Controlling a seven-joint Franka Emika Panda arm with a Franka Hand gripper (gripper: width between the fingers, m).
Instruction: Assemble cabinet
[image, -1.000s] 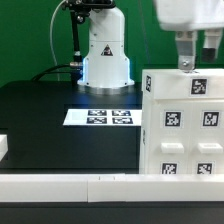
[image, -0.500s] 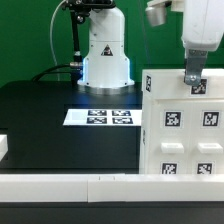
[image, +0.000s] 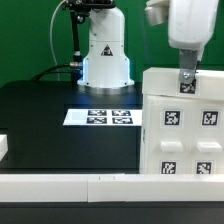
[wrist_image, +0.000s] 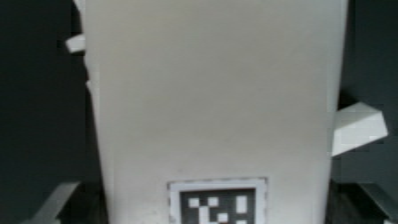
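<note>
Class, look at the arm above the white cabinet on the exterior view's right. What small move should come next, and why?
Probably keep the fingers closed on the top edge of the cabinet. The gripper sits right at that edge, and in the wrist view a tagged white panel runs between the fingers, with the finger pads pressed against its sides. A firm hold looks needed before any lifting or turning.

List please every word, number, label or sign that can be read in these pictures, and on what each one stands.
No words or numbers can be read.
Triangle sign on the white robot base: a symbol only, too small to read.
Black-and-white square tags on the cabinet: patterns, no text.
Tags on the marker board: patterns, no text.
Tag in the wrist view on the white panel: blurred pattern, no text.
</note>
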